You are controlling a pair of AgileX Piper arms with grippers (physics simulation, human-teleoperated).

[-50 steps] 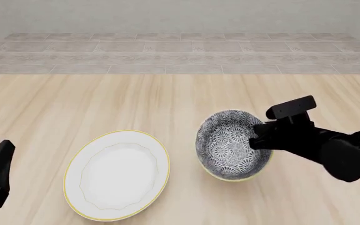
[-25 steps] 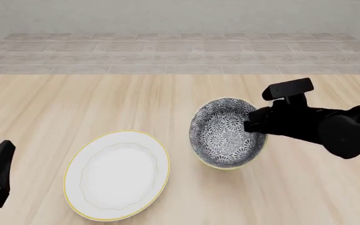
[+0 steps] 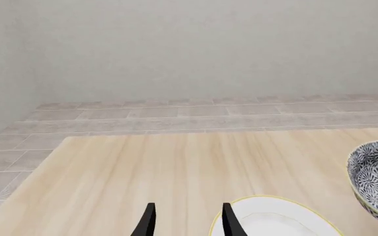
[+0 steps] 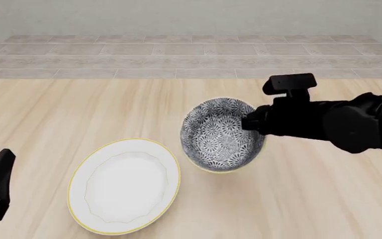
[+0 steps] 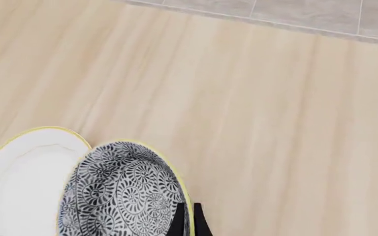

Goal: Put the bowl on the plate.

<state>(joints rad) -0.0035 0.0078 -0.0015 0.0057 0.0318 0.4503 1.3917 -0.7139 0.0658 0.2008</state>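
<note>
The right end effector (image 4: 252,123) is pinching the bowl (image 4: 219,135) by its rim, tilted, clearing the surface (image 4: 111,109) toward the plate (image 4: 125,185); the left end effector (image 3: 185,221) is idling spread.

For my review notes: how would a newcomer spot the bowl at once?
Start at the wooden table in the front view and find the right gripper. It pinches the bowl by its rim. Unlike the plain white plate beside it, the bowl is deep, with a grey-and-white floral pattern.

Light wood-grain table (image 4: 111,109) fills the lower frame from 3 through 6 to 9 o'clock. Beyond its far edge, toward 12 o'clock, grey tiled floor (image 4: 191,55); pale plain wall (image 4: 191,15) behind that.
</note>
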